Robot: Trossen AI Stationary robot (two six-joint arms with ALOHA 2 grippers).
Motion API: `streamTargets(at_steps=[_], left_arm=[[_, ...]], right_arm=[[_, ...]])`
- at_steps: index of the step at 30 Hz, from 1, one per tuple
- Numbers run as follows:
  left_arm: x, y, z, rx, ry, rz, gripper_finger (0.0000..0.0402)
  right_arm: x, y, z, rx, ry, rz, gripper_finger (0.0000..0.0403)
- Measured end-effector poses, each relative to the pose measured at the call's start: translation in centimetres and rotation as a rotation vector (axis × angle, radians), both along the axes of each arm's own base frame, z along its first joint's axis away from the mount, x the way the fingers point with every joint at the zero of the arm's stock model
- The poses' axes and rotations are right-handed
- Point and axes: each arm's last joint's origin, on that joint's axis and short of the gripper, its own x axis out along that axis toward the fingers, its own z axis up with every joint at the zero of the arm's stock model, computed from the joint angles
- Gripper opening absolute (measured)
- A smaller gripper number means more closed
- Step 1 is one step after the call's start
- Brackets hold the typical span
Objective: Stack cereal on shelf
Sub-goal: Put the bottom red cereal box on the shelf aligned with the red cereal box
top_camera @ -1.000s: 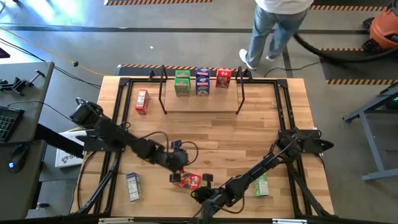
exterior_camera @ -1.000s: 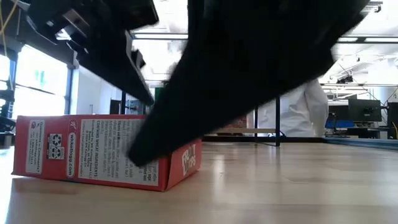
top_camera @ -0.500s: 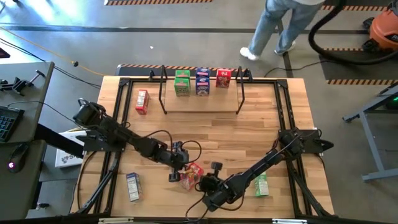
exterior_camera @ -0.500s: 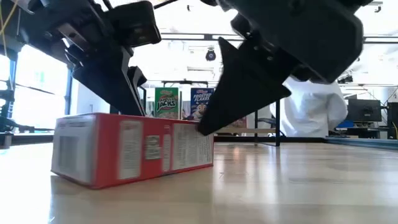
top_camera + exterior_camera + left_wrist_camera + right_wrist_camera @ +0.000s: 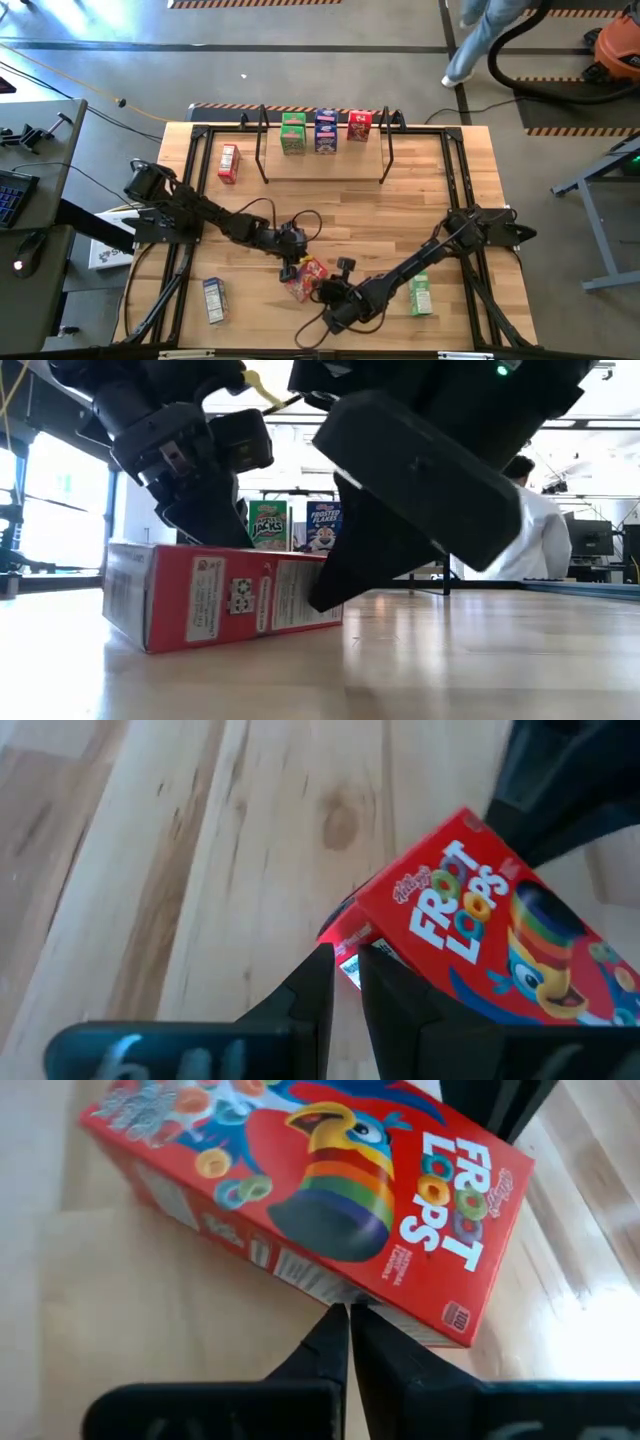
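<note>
High view: both arms meet over a red box (image 5: 307, 279) lying flat near the front of the table. The left gripper (image 5: 290, 254) is at the box's far end, the right gripper (image 5: 328, 291) at its near side. The shelf (image 5: 325, 165) stands at the table's back edge, well apart, with three boxes (image 5: 325, 131) upright along its rear.

Low view: the red box (image 5: 225, 600) lies flat on the wood, one dark gripper behind its middle, the other at its right end.

Left wrist view: the left fingers (image 5: 310, 992) stand nearly together, a thin gap between them, their tips at the corner of the box (image 5: 470, 945). Whether they pinch a flap, I cannot tell.

Right wrist view: the right fingers (image 5: 330, 1345) are pressed shut, their tips against the box's (image 5: 320, 1210) long edge, holding nothing.

Risk: with no firm grip, pushing from both sides could spin the box, skid it away or crush its corner.
</note>
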Motion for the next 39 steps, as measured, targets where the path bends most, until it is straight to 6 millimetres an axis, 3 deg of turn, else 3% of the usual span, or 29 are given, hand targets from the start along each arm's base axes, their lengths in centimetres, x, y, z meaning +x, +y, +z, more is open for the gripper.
streamTargets(at_steps=[8, 20, 29, 39], left_arm=[[-0.2, 0.1, 1.0, 0.043, -0.035, -0.001, 0.0046], [-1.1, 0.5, 5.3, 0.119, -0.195, 0.017, 0.0046], [-1.7, -0.8, 5.3, 0.218, -0.200, 0.007, 0.0046], [-3.4, -4.1, 4.9, 0.360, -0.204, -0.031, 0.0046]], right_arm=[[-0.4, -0.5, 0.2, -0.107, 0.015, -0.015, 0.0006], [-1.1, -1.4, 1.4, -0.329, 0.018, -0.039, 0.0007], [-1.2, -1.6, 1.5, -0.446, 0.014, -0.032, 0.0007], [-2.2, -0.5, 2.1, -0.656, -0.068, -0.050, 0.0007]])
